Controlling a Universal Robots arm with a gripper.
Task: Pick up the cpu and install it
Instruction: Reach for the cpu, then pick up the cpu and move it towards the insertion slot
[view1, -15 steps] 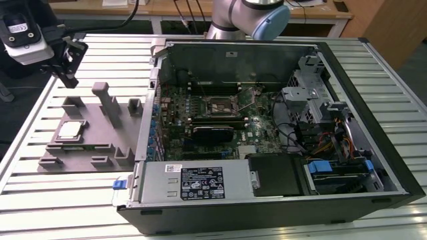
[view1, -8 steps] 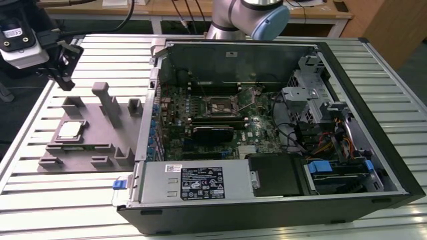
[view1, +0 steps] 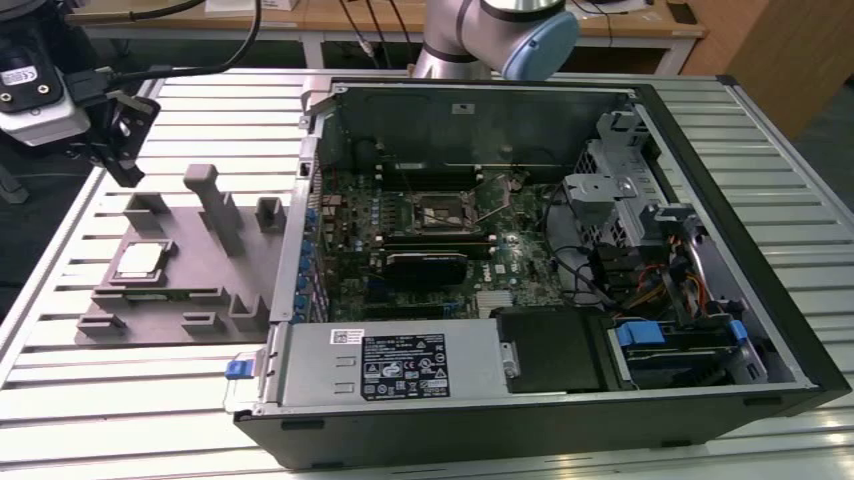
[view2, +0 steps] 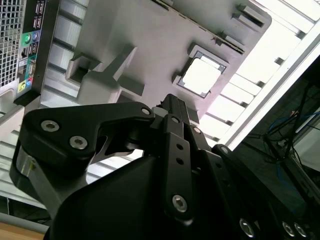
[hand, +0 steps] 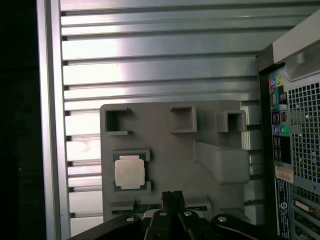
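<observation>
The cpu (view1: 140, 262), a small square chip with a silvery lid, lies flat in a recess of the grey plastic tray (view1: 200, 300) at the exterior view's left. It also shows in both wrist views, cpu (view2: 200, 76) and cpu (hand: 129, 172). My gripper (view1: 130, 172) hangs in the air above the tray's far end, apart from the chip, shut with nothing held. Its black fingertips (hand: 172, 198) sit together. The black-framed socket (view1: 447, 212) lies on the motherboard inside the open computer case (view1: 747, 300).
Upright posts (view1: 207, 200) rise from the tray near the chip. The case's metal wall (view1: 300, 230) stands between tray and motherboard. Cables and a drive cage (view1: 627, 200) crowd the case's right side. The slatted metal table (view1: 80, 400) ends close to the tray's left.
</observation>
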